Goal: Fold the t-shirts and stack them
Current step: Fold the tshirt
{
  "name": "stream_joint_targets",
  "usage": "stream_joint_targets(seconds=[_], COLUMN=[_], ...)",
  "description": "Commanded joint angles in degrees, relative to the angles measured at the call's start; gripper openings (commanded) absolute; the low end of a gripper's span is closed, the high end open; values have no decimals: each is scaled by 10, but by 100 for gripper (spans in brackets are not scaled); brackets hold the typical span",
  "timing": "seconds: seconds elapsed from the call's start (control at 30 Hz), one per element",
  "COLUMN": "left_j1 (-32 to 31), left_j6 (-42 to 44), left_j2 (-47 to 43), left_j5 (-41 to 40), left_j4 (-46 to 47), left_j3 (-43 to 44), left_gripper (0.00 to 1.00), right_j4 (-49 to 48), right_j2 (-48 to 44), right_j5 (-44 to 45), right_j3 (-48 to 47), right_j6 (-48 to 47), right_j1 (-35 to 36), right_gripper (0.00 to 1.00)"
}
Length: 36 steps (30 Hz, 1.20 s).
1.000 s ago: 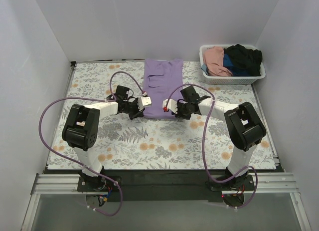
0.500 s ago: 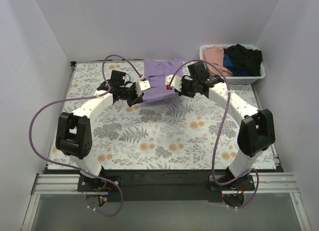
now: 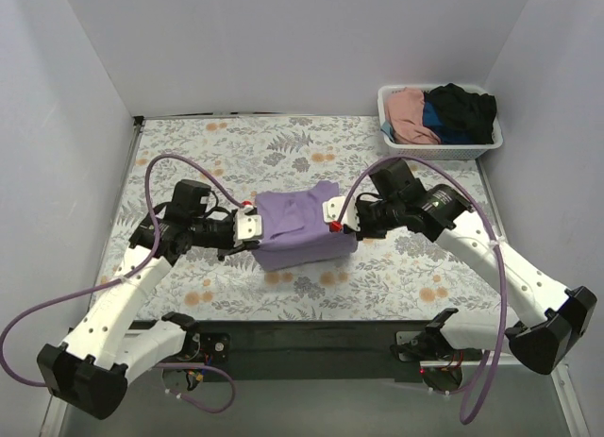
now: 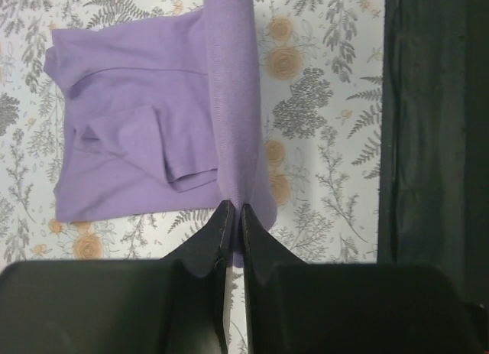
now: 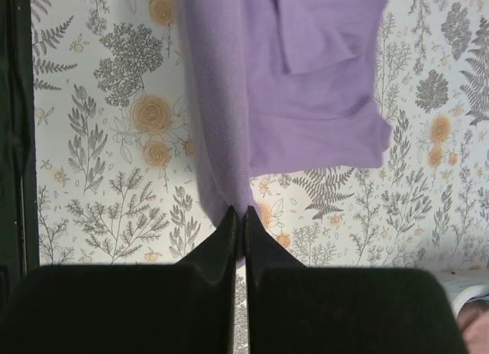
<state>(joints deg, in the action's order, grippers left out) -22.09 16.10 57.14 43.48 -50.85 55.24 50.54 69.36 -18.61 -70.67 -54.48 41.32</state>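
Observation:
The lavender t-shirt (image 3: 297,229) hangs over the near middle of the floral table, one edge stretched taut between my two grippers. My left gripper (image 3: 253,226) is shut on its left corner, and my right gripper (image 3: 332,218) is shut on its right corner. In the left wrist view the jaws (image 4: 235,209) pinch a fold of the shirt (image 4: 137,140), whose body spreads out below with a sleeve folded in. In the right wrist view the jaws (image 5: 238,211) pinch the same cloth (image 5: 306,102).
A white slatted basket (image 3: 439,152) stands at the far right corner, holding pink (image 3: 408,111), blue (image 3: 451,133) and black (image 3: 462,105) t-shirts. White walls enclose the table on three sides. A dark strip (image 4: 428,140) marks the table's near edge.
Both arms have swung back from the far middle of the table toward the near side, carrying the lavender shirt's pinched edge up and over. The grippers have stayed shut.

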Motion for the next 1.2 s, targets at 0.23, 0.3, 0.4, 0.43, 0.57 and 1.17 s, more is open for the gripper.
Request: stream_joint_targets(seconds=[0.23,0.3,0.4,0.43,0.57,1.17], left_j1=[6,9,20,23,62,132], left_j6=[-19,-12,-3,1,15,-64], left_j2=[49,72,108,119,203,637], left_j5=[-22,-24,-27,-25,-3,-65], left_j4=[-26,-13,1,5,21,177], left_j3=[17,22,38,45,98,303], left_gripper=[0,0,0,0,0,0], right_j4=[34,36,39,39,40,28], right_j2=[89,104,128,135,192,673], right_j5=[-1,-5,-16,-20,-26,-70], right_j3=[-41,-53,-72,-88,-131,-474], right_j6=[-18,-29,-48,-62,-105,-115], right_j1=[-8,-26,-48,-53,-83,-157], right_gripper=[1,1,1,1,1,1])
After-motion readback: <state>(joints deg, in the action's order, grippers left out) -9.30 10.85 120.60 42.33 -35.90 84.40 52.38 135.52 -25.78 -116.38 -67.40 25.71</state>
